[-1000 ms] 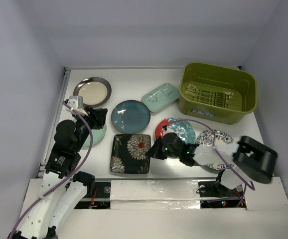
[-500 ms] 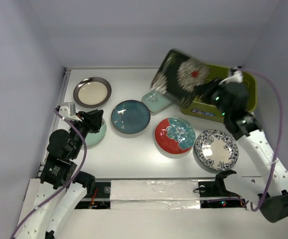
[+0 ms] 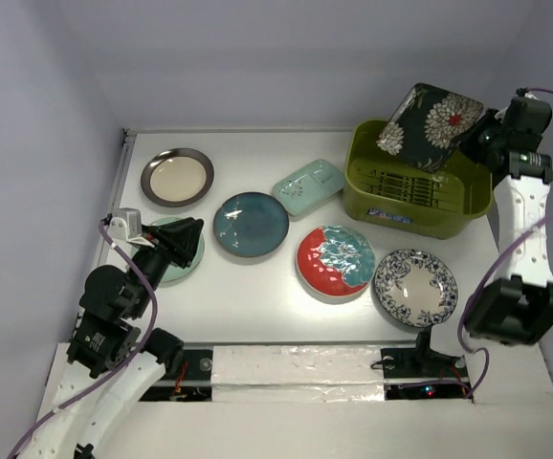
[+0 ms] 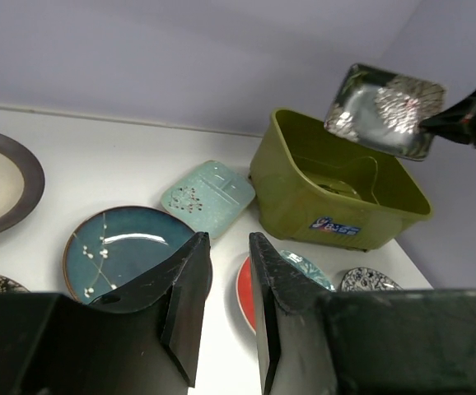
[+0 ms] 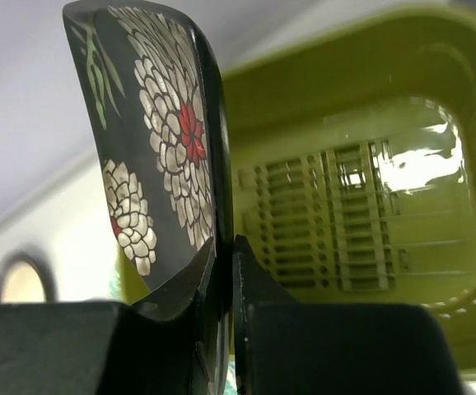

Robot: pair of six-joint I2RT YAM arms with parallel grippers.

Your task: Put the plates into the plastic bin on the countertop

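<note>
- Six dishes lay on the flat white countertop (image 3: 257, 298), to the left of and nearer than the olive-green rectangular plastic bin (image 3: 449, 212) at the far right.
- One more, a black square floral plate (image 3: 428, 124), hung tilted above the bin's open top, pinched at its edge by the right gripper (image 3: 475, 143).
- At the near left, the left gripper (image 3: 192, 232) hovered over a mint round plate (image 3: 183, 264), jaws a narrow gap apart, holding nothing.
</note>
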